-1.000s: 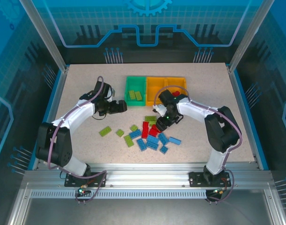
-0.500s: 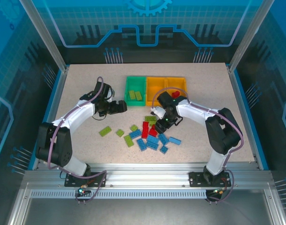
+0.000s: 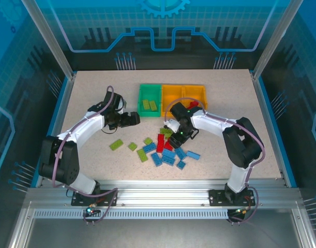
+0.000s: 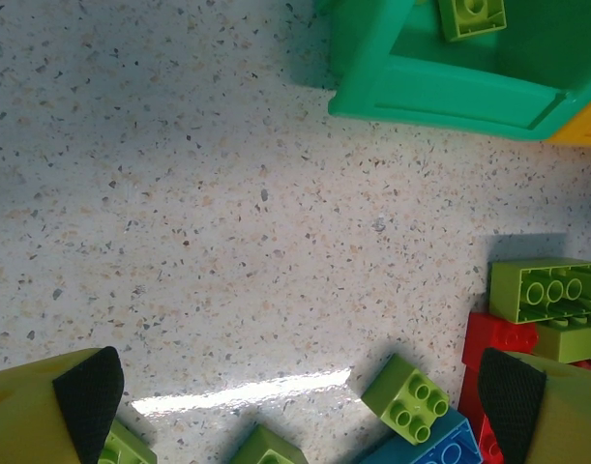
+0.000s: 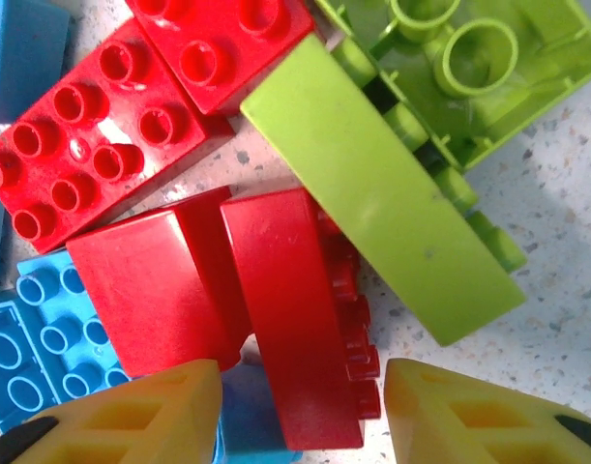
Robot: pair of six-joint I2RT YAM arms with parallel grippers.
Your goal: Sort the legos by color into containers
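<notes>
The legos (image 3: 165, 147) lie in a loose pile of red, blue and lime bricks at mid-table. Behind them stand the joined containers: a green bin (image 3: 149, 99) with lime bricks inside and two orange-yellow bins (image 3: 184, 94). My right gripper (image 3: 178, 135) is low over the pile. In the right wrist view it (image 5: 300, 416) is open, straddling a red brick (image 5: 300, 319) that lies on its side, with a gap at each finger. My left gripper (image 3: 131, 119) hovers left of the bins. In the left wrist view it (image 4: 300, 396) is open over bare table, a lime 2x2 brick (image 4: 409, 396) below it.
Lime bricks (image 3: 116, 144) lie scattered left of the pile. In the right wrist view a long lime brick (image 5: 382, 193) leans against the red one, with more red bricks (image 5: 73, 164) and blue bricks (image 5: 34, 338) packed alongside. The green bin's corner (image 4: 450, 87) is near the left gripper.
My right gripper has shifted slightly left and lower onto the pile. The left arm has barely moved.
</notes>
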